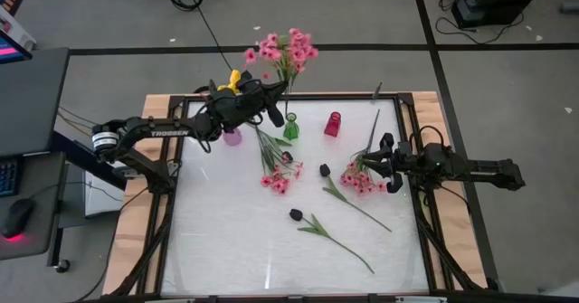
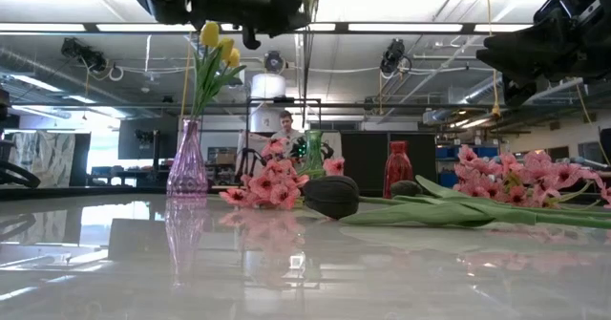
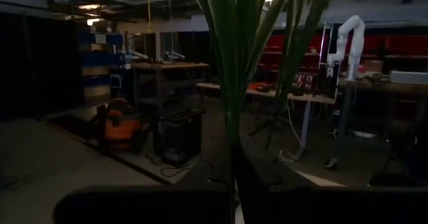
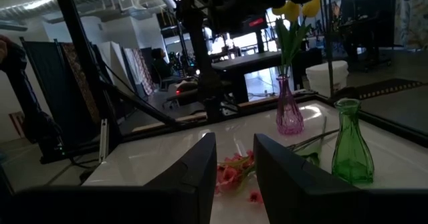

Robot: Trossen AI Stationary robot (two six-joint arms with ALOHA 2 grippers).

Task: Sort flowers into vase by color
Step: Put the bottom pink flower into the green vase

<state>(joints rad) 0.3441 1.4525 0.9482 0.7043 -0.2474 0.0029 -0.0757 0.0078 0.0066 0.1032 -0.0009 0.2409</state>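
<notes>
My left gripper point(image 1: 274, 104) is over the table's far middle, shut on a spray of pink blossoms point(image 1: 288, 50) that stands upright above the green vase point(image 1: 290, 127). In the low view its stems point(image 2: 306, 33) run down toward that vase point(image 2: 313, 153); whether they reach into it I cannot tell. Yellow tulips point(image 1: 235, 80) stand in the purple vase point(image 1: 232, 137). The red vase point(image 1: 333, 124) holds nothing. Pink sprays point(image 1: 279, 175) point(image 1: 360, 178) and three dark tulips point(image 1: 324, 169) point(image 1: 296, 214) lie on the table. My right gripper point(image 1: 384, 163) waits open at the right edge. My left gripper pinches the spray's green stems point(image 3: 234, 144) between its two fingers, well below the blossoms. The fingers come about level from the table's left and lie across the stems. The spray stands upright, blossoms on top, lifted clear of the table.
The three vases stand in a row near the far edge. Loose flowers with long stems point(image 1: 357, 208) lie across the middle and right of the white tabletop point(image 1: 226, 240). A person point(image 2: 284, 124) sits in the room beyond the table.
</notes>
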